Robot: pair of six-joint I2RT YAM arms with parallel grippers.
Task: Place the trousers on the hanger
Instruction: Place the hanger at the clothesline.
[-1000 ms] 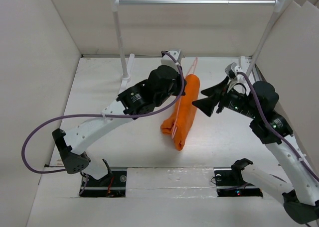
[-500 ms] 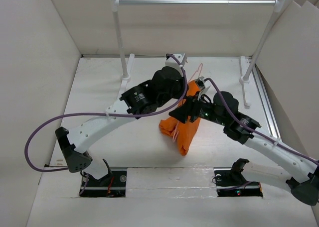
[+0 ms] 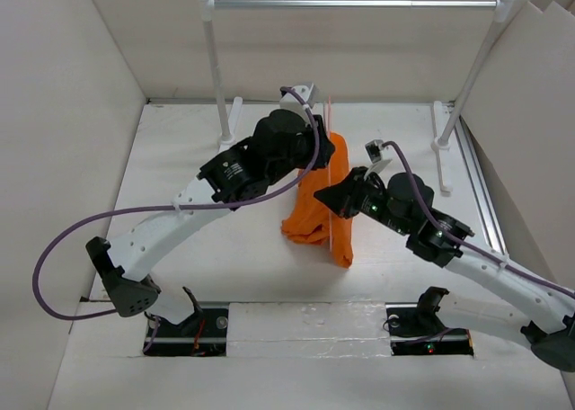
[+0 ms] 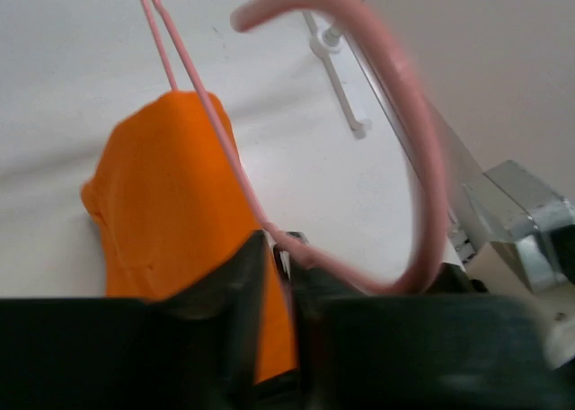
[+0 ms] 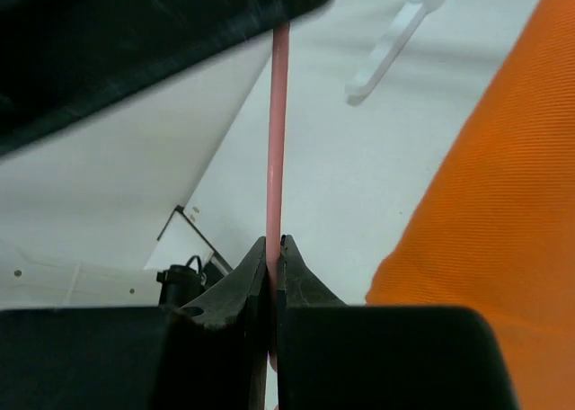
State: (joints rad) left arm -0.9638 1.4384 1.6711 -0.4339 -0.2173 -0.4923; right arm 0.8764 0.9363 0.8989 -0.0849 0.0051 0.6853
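The left gripper [image 4: 286, 253] is seen pinched on the pink wire hanger [image 4: 422, 158] just below its hook. The orange trousers [image 3: 316, 199] are draped against the hanger's wires at the middle of the table [image 3: 171, 149], between both arms. The right gripper [image 5: 274, 259] is pressed onto a hanger wire just beside the cloth.

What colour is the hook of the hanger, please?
The hook is pale pink, clearest in the left wrist view.

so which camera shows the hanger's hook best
Left wrist: the hanger hook curves across the frame, nearly whole. Top external shows only its thin wire across the trousers, and the hook can't be made out. Right wrist shows one straight wire pinched in the right gripper's jaws.
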